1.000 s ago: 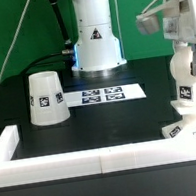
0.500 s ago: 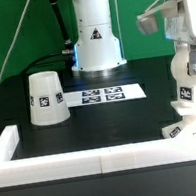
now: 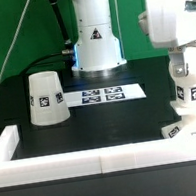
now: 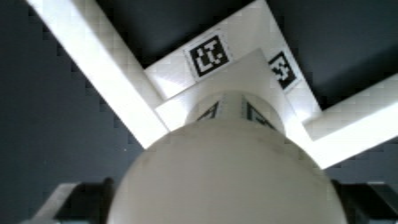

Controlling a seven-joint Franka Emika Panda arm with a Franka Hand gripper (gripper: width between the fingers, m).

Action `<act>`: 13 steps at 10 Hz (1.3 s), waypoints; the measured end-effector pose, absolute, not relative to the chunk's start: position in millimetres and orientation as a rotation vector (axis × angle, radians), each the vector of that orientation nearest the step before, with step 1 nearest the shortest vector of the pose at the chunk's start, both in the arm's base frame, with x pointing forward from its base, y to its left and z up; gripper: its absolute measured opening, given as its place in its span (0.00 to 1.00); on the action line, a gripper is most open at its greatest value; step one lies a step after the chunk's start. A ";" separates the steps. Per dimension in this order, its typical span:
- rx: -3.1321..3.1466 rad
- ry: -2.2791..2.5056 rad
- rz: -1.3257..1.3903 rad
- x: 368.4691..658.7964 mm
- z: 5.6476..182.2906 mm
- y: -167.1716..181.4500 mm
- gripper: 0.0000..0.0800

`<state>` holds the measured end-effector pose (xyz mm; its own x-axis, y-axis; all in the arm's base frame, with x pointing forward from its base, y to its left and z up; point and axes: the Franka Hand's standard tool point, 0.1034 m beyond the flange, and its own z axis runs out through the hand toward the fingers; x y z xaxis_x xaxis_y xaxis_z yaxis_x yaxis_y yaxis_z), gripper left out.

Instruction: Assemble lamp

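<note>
At the exterior view's right, the gripper straddles the upright bulb from directly above; whether it is clamped cannot be told.

**Robot body, visible parts**
- Base column: glossy white, rounded, built in stacked segments with dark seams between them.
- Marking: black triangle sticker on the front (symbol too small to read).
- Foot ring: bluish glow.
- Cable: thick, black.
- Wrist housing: blocky, white and light grey.
- Gripper: grey fingers, blurred.
</note>
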<state>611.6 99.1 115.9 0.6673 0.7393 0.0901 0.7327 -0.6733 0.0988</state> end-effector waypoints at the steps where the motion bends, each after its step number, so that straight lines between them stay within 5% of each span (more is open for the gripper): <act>1: 2.867 1.139 0.195 612.0 116.3 99.3 0.72; 7: 3.047 0.603 0.211 613.5 117.0 96.1 0.72; 13: 3.149 -0.462 0.204 603.7 114.5 93.8 0.72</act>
<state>603.7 93.8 114.5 0.9498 -0.2890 0.1196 -0.2829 -0.9569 -0.0655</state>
